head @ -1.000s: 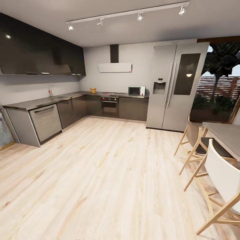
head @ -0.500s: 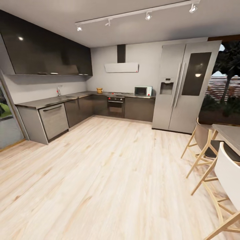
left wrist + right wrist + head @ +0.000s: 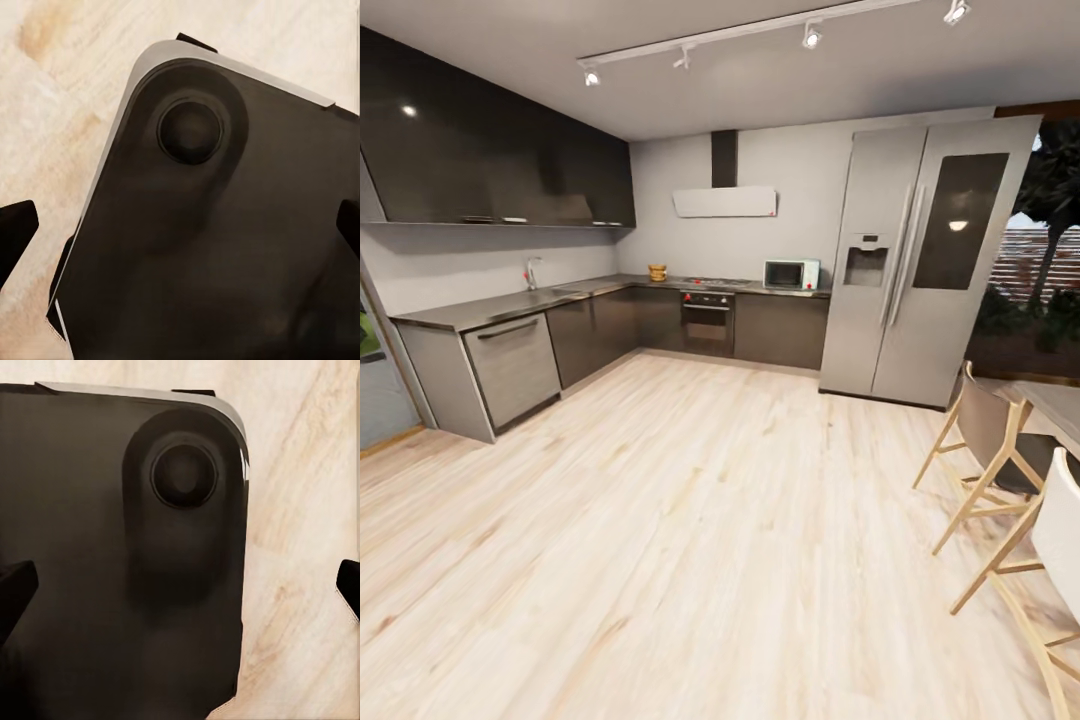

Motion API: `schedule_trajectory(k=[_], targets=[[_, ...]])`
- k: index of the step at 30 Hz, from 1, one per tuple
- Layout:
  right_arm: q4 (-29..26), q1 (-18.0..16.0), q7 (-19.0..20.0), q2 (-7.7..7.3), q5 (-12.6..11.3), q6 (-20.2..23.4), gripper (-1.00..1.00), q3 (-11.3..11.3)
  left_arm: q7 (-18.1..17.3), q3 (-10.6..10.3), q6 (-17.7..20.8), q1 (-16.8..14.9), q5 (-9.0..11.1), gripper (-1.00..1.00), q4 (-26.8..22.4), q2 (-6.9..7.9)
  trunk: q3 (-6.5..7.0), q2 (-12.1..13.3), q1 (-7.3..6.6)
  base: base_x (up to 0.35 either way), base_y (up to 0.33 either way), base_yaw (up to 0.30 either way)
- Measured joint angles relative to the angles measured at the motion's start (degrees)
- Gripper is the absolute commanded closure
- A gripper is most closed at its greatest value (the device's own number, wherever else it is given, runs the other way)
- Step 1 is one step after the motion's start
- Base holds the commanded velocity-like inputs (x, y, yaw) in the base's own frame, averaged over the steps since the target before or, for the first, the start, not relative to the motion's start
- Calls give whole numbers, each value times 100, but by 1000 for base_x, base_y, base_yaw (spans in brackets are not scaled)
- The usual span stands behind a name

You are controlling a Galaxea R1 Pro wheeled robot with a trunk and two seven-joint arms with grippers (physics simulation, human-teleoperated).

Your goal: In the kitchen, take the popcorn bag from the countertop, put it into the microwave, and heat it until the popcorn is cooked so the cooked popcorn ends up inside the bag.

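Far across the room, the popcorn bag (image 3: 657, 272) is a small tan shape standing on the grey countertop (image 3: 510, 303), left of the hob. The pale microwave (image 3: 791, 274) sits on the same countertop beside the fridge, with its dark door shut. In the left wrist view my left gripper (image 3: 180, 229) is open, its dark fingertips (image 3: 15, 232) spread wide above my dark base and the wooden floor. My right gripper (image 3: 180, 585) is open in the same way, with nothing between its fingertips (image 3: 15, 589).
A tall steel fridge (image 3: 920, 260) stands right of the microwave. The built-in oven (image 3: 708, 320) sits under the hob. Wooden chairs (image 3: 990, 450) and a table edge stand at the right. Pale wood floor (image 3: 690, 520) stretches between me and the cabinets.
The whole head view has shifted, so the camera has moved: the kitchen looks slightly nearer and the chairs have slid toward the right edge. Nothing in the kitchen itself has moved.
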Motion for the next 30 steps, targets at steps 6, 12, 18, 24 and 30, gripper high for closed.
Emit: schedule_trajectory(k=[6,12,18,24,30], targets=[[0,0,0,0,2,2,-100,0,0,0,19,0,0,-100,0,0,0,0,0,322,0,0],[0,0,0,0,7,-2,-100,0,7,0,19,0,0,-100,0,-7,0,0,0,322,0,0],[0,0,0,0,8,-2,-100,0,8,0,24,0,0,-100,0,-7,0,0,0,322,0,0],[0,0,0,0,8,-8,-100,0,8,0,27,0,0,-100,0,-8,0,0,0,322,0,0],[0,0,0,0,8,-10,-100,0,8,0,28,0,0,-100,0,-9,0,0,0,323,0,0]])
